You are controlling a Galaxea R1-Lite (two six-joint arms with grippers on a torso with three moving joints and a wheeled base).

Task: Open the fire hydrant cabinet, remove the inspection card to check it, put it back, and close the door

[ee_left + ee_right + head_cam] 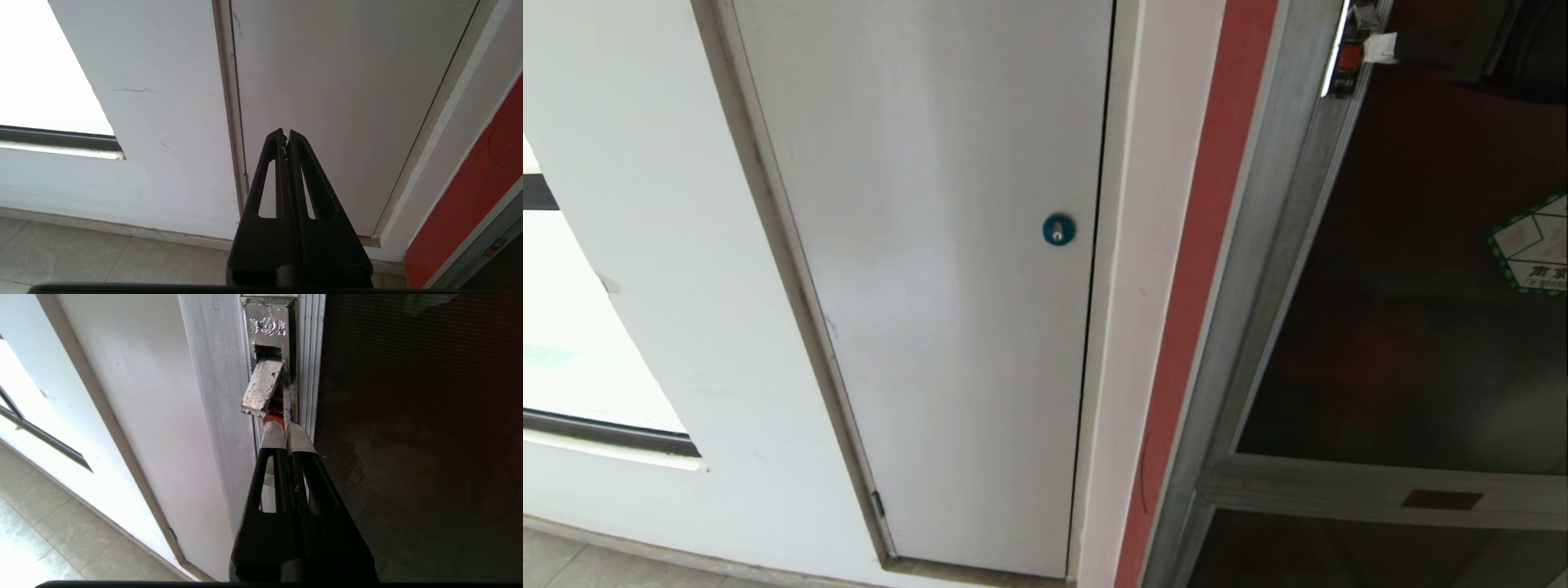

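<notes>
The right tool (280, 428), its taped fingers pressed together and holding nothing, sat at the latch (263, 390) on the door (1405, 327), at the head view's right edge. Only the right wrist view showed the latch's flap tilted out. The left tool (286, 134), fingers together and empty, faced the white panel (327, 102).

White wall (645, 245), a few scuffs. Flush in it: plain white panel door (931, 286) in a thin frame, blue round lock (1058, 229) near its right edge, small hinge (877, 504) low on its left edge. Right of the panel, a white strip, then a red painted band (1201, 269) running full height. Far left, a window (572, 343) with dark frame, blown-out daylight. Floor (81, 257): pale grey tiles, light skirting along the wall base.
</notes>
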